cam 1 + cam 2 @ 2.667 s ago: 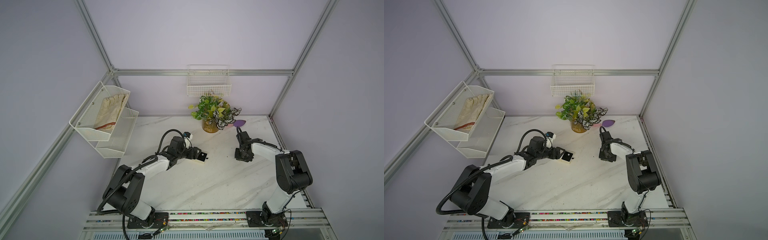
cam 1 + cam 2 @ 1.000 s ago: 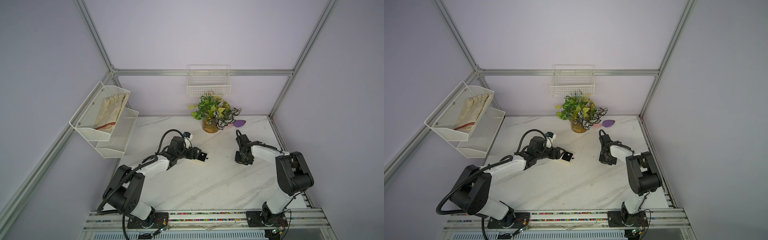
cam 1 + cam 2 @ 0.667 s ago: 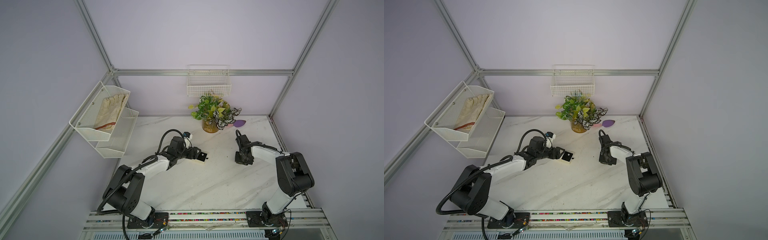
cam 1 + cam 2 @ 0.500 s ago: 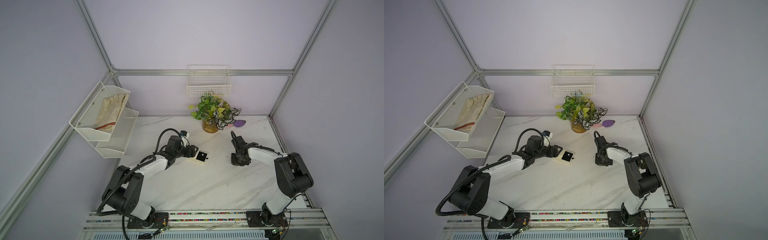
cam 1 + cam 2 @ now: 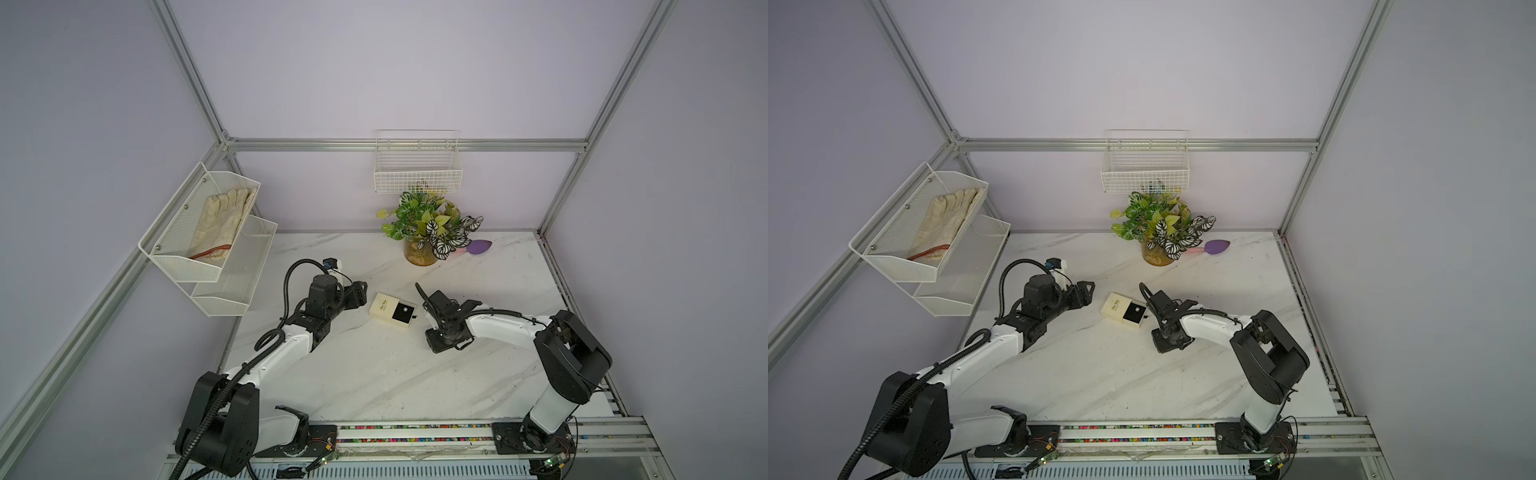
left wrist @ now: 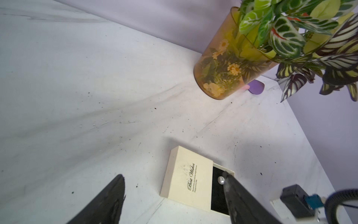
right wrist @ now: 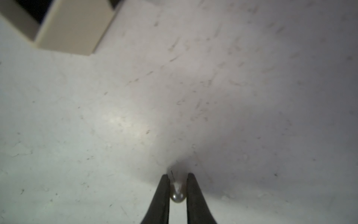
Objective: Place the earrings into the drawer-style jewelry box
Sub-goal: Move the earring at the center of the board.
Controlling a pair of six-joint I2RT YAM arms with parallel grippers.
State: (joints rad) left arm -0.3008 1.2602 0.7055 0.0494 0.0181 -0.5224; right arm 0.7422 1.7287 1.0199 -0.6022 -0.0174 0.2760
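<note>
marble table [image 5: 374,374] | on it: jewelry box [image 5: 384,307]; potted plant [image 5: 420,253]; purple teardrop item [image 5: 478,247]

Dark script on the lid of the small flat cream cardboard jewelry box [image 6: 186,178] reads "Best Wishes"; the finer print alongside is too small to read.

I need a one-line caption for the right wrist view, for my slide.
Right hand pinching a pearl earring, with the marble table and cream box corner beyond.
</note>
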